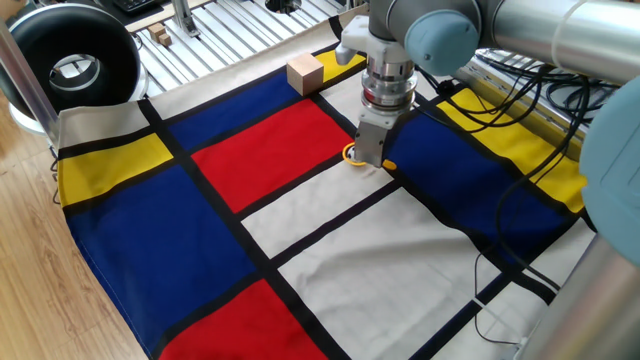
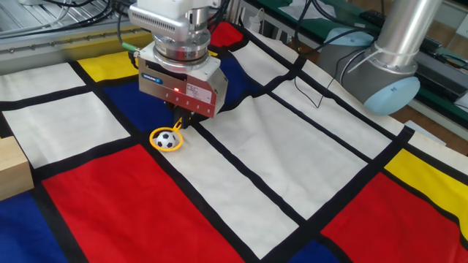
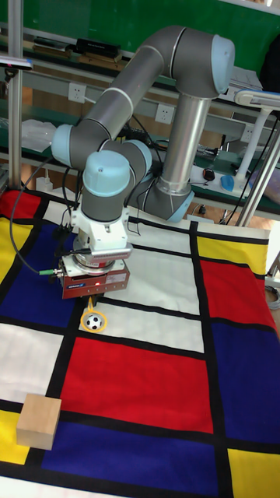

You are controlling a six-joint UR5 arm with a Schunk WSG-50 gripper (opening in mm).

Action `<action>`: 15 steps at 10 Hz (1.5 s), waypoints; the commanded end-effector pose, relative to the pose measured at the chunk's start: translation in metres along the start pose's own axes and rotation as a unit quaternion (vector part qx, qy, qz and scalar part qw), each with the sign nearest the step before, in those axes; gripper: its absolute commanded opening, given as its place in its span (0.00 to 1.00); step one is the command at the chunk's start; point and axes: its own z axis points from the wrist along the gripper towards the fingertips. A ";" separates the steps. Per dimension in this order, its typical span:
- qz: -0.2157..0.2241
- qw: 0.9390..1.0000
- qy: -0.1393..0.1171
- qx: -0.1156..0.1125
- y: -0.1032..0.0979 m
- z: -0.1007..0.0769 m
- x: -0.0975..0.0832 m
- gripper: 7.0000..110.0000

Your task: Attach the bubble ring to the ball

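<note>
While the hand (image 2: 178, 123) pinched the handle, the bubble ring (image 2: 167, 139) lay around the ball (image 2: 167, 140).
Both sat mid-table, well off every edge. Ring judged light, thin, springy; ball apt to roll. Handle looked the only safe hold.

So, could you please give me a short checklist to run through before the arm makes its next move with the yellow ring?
1. The thin yellow plastic bubble ring lies around the small black-and-white ball: ok, both the other fixed view and the tall view show the ball inside the loop.
2. Ball resting on the checked cloth: ok.
3. Ring's handle under the gripper: ok, it runs up toward the fingers.
4. Gripper open or shut on the handle: shut.
5. Tan wooden cube away from the ring: ok.
6. Loose black cable away from the gripper: ok.
</note>
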 end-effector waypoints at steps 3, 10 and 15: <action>-0.002 1.000 -0.006 -0.006 -0.001 0.003 -0.004 0.00; -0.014 1.000 -0.007 -0.012 -0.001 0.006 -0.003 0.15; -0.018 1.000 -0.001 -0.016 0.004 0.002 -0.003 0.15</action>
